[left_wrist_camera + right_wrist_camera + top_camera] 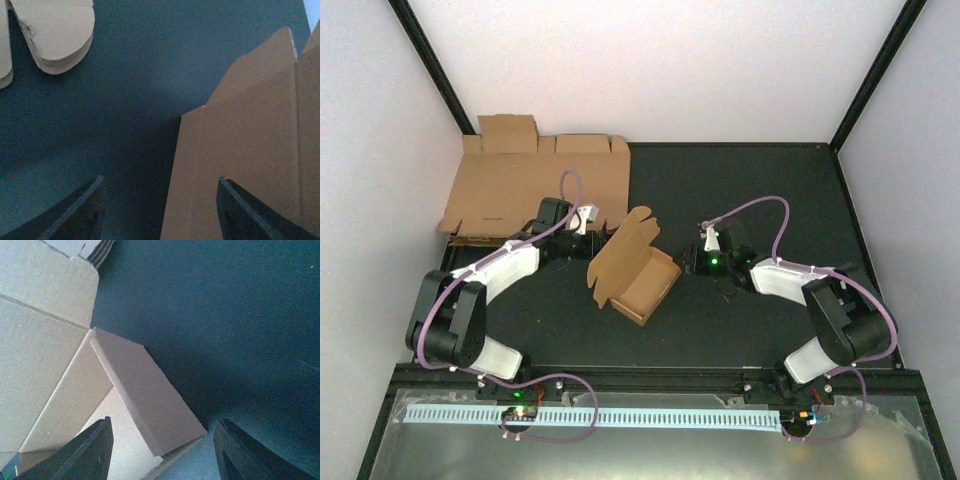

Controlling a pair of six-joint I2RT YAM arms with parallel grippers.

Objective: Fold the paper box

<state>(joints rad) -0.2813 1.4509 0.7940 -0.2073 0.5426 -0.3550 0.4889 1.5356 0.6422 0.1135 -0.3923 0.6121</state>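
The paper box (636,272) sits half-folded at the middle of the dark tabletop (750,320), between my two arms. Its long axis runs on a diagonal from near-left to far-right. Seen from above, its lid stands raised along the left long side and the shallow tray opens upward, showing its own brown floor. My left fingers (588,233) are just beside the lid's back and my right fingers (691,262) are near the tray's far end. Only the overhead view takes in the whole stack of flat cardboard sheets (535,180) lying at the far-left corner, well apart from the box. My left wrist camera shows what that view cannot: my fingers spread wide, gripping nothing, the box's outer wall (250,140) rising close before the right-hand finger, and rounded tabs of the stack (55,30) at upper left. My right wrist camera looks in from the other side: the fingers parted and gripping nothing, a side flap (145,395) slanting between them over the tray, and the sheets' edges (100,250) at the top.
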